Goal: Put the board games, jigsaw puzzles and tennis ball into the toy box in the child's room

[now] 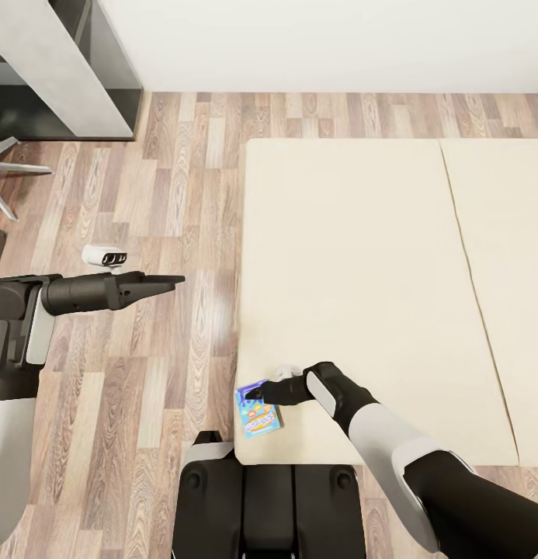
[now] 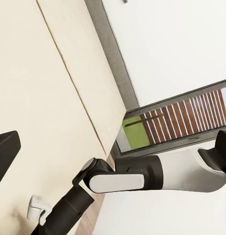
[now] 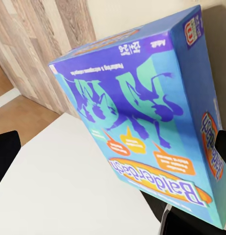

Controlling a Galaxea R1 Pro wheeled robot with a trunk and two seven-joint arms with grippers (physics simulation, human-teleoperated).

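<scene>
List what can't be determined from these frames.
- Head view: right gripper jaw state, fingers hidden against the blue board game.
- Right wrist view: whether the fingers touch the box; it's cut off by the edges.
- Head view: table top, cut off at the corner.

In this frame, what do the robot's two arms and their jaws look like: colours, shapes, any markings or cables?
Both arms are built of glossy black and white-grey segments. The left arm ends in a dark cylindrical forearm tapering to a slim black left gripper. The right arm has a white shell over black rounded joints, with a small white piece near the black right gripper. I see no cables or markings.
</scene>
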